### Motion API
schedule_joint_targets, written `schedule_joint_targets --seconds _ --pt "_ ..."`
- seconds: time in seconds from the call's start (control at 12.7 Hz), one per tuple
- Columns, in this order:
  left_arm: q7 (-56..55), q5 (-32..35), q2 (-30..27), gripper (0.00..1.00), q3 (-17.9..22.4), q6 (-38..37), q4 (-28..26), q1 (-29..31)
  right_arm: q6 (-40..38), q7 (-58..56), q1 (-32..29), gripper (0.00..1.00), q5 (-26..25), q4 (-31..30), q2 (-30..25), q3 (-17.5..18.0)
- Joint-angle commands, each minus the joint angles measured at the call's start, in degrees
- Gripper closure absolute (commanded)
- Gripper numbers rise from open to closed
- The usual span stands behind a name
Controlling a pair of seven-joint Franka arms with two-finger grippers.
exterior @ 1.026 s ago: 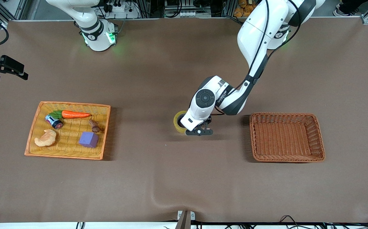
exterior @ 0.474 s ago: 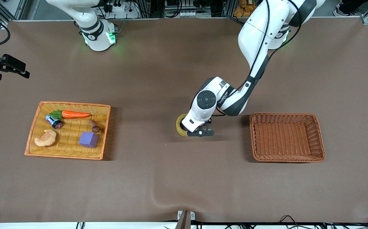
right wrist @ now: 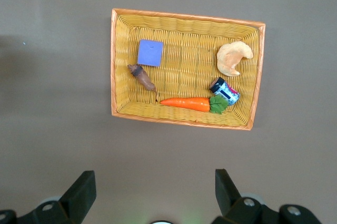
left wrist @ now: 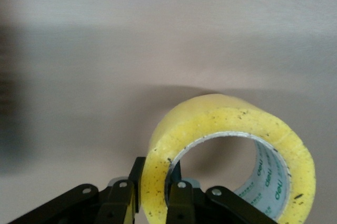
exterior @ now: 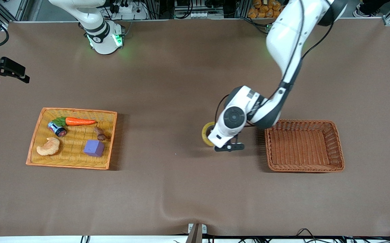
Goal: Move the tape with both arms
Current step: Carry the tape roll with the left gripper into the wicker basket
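**Supervisor:** What did you have in front of you at that point, biggest things first?

**Me:** The table [exterior: 168, 189] with its brown cover, then the two arms. My left arm [exterior: 284, 44] reached down to the middle of the table. My right arm [exterior: 93, 23] waited, its gripper [right wrist: 152, 197] high over the yellow tray [exterior: 39, 121] with its fingers spread wide and nothing between them. Then came the two containers: that tray toward the right arm's end, and an empty brown basket [exterior: 336, 148] toward the left arm's end. The tray held a carrot [exterior: 80, 121], a croissant toy [exterior: 49, 146], a purple cube [exterior: 94, 148], a small can [exterior: 57, 129] and a little brown piece I couldn't identify [exterior: 99, 133].

**Supervisor:** And the tape?

**Me:** The tape [left wrist: 226, 150] was in my left gripper [left wrist: 152, 203]. The wrist view showed the fingers [left wrist: 179, 203] clamped on the roll's wall, one inside the core and one outside, with the ring standing on edge. From the front it sat between tray and basket, close to the basket's rim, and I couldn't tell whether it was off the table.

**Supervisor:** How far along would you say we were?

**Me:** Late, I judged. The roll was out of the tray and gripped by the left arm. What remained was carrying it over the basket's rim, letting go, and pulling the arm clear. Nothing lay in the basket yet.
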Motion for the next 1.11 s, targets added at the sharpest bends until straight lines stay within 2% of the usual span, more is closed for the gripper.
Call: schedule_joint_targets --seconds 0.0,0.24,0.39,0.55,0.71,1.03 --pt "5.18 0.74 -9.16 1.00 -0.30 -8.78 -1.65 3.33 -0.42 1.02 0.19 0.00 -0.43 1.20 0.33 0.05" --pt "14.23 2.41 -10.23 1.00 0.05 -8.79 -1.38 6.85 2.12 1.02 0.01 0.00 -0.43 0.85 0.76 -0.04" --pt "23.44 5.66 -9.53 1.00 0.40 -7.92 -1.38 10.52 2.13 1.02 -0.51 0.00 -0.52 0.85 0.85 -0.30" --pt "33.54 6.11 -7.87 1.00 0.49 -6.60 0.19 13.44 2.13 1.29 -2.09 0.00 -0.52 0.50 0.85 -0.31" --pt "39.20 7.59 -6.99 1.00 0.84 -6.42 0.20 15.81 1.69 2.86 -2.10 0.00 -0.52 0.49 0.85 -0.31" --pt "60.88 7.17 -4.09 1.00 0.49 1.03 0.46 23.19 1.43 3.84 -1.83 0.00 -0.43 0.32 0.94 -0.22"
